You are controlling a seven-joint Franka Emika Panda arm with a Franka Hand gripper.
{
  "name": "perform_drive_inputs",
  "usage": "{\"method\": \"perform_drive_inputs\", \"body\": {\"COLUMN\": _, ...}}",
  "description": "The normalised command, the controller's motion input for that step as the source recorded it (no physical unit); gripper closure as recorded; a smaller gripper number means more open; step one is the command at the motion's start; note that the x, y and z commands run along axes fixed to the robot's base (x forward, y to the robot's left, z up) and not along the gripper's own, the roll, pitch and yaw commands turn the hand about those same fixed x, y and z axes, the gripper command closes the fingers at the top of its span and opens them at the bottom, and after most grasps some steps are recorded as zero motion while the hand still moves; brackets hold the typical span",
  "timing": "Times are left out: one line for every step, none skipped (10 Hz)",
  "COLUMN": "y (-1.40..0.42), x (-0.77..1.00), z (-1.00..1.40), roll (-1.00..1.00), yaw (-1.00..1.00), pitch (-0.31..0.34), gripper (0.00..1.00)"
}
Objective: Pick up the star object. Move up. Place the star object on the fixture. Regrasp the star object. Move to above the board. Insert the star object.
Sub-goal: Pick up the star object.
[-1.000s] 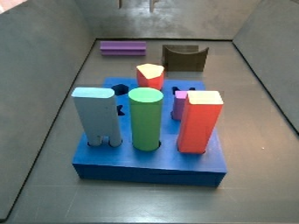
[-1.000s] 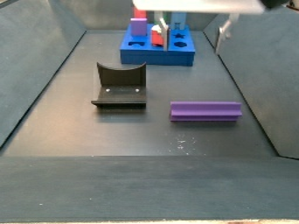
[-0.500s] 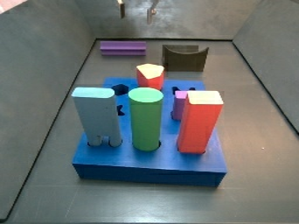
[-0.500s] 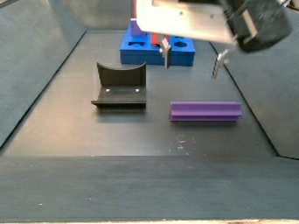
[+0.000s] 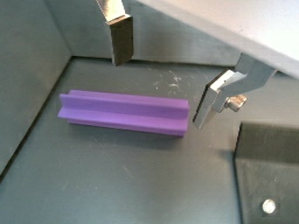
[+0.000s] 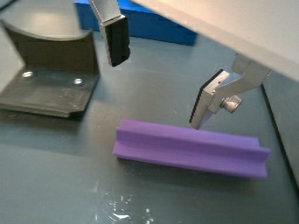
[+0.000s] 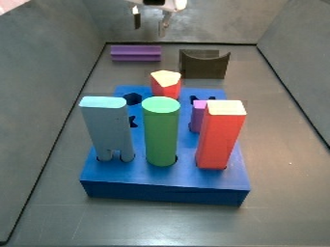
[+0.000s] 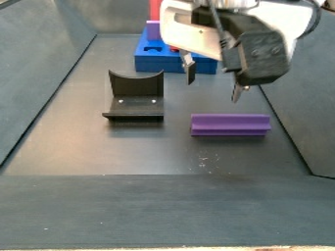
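Note:
The star object [image 8: 230, 125] is a long purple ridged prism lying flat on the dark floor, also seen as the star object [image 7: 134, 52], and in both wrist views [image 5: 125, 114] [image 6: 193, 149]. My gripper [image 8: 214, 88] hangs open well above it, fingers apart at a slant to its length, nothing between them [image 5: 160, 92] [image 6: 156, 94]. In a side view the gripper [image 7: 152, 17] shows only at the frame's edge. The fixture [image 8: 135, 96], a dark block with a curved notch, stands beside the star [image 7: 204, 64]. The blue board [image 7: 168, 178] lies apart from both.
The board carries a light-blue peg [image 7: 103, 125], a green peg [image 7: 160, 130], a red peg [image 7: 221, 133], an orange peg [image 7: 165, 82] and a short purple peg [image 7: 199, 106]. Grey walls [image 7: 65, 87] slope up round the floor.
My gripper has come down from above the frame and over toward the star object, staying open. The star, fixture and board have not moved.

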Motion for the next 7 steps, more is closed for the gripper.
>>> {"method": "perform_drive_inputs", "body": {"y": -0.06, "x": -0.10, "z": -0.31, "roll": -0.25, "yaw": -0.84, "pitch": -0.196, "gripper": 0.00}}
{"method": "perform_drive_inputs", "body": {"y": 0.00, "x": -0.05, "z": -0.16, "roll": -0.10, "yaw": -0.86, "pitch": -0.130, "gripper": 0.00}}
{"method": "perform_drive_inputs", "body": {"y": 0.05, "x": -0.08, "z": -0.20, "roll": -0.15, "yaw": -0.70, "pitch": -0.179, "gripper": 0.00}}
{"method": "perform_drive_inputs", "body": {"y": 0.20, "x": -0.20, "z": -0.28, "roll": -0.15, "yaw": -0.55, "pitch": -0.146, "gripper": 0.00}}
{"method": "perform_drive_inputs", "body": {"y": 0.19, "x": -0.22, "z": -0.30, "roll": -0.15, "yaw": -0.57, "pitch": -0.144, "gripper": 0.00}}
{"method": "perform_drive_inputs", "body": {"y": 0.21, "x": -0.29, "z": -0.30, "roll": -0.13, "yaw": -0.55, "pitch": -0.147, "gripper": 0.00}}
{"method": "perform_drive_inputs", "body": {"y": 0.19, "x": -0.29, "z": -0.29, "roll": -0.15, "yaw": -0.55, "pitch": -0.166, "gripper": 0.00}}
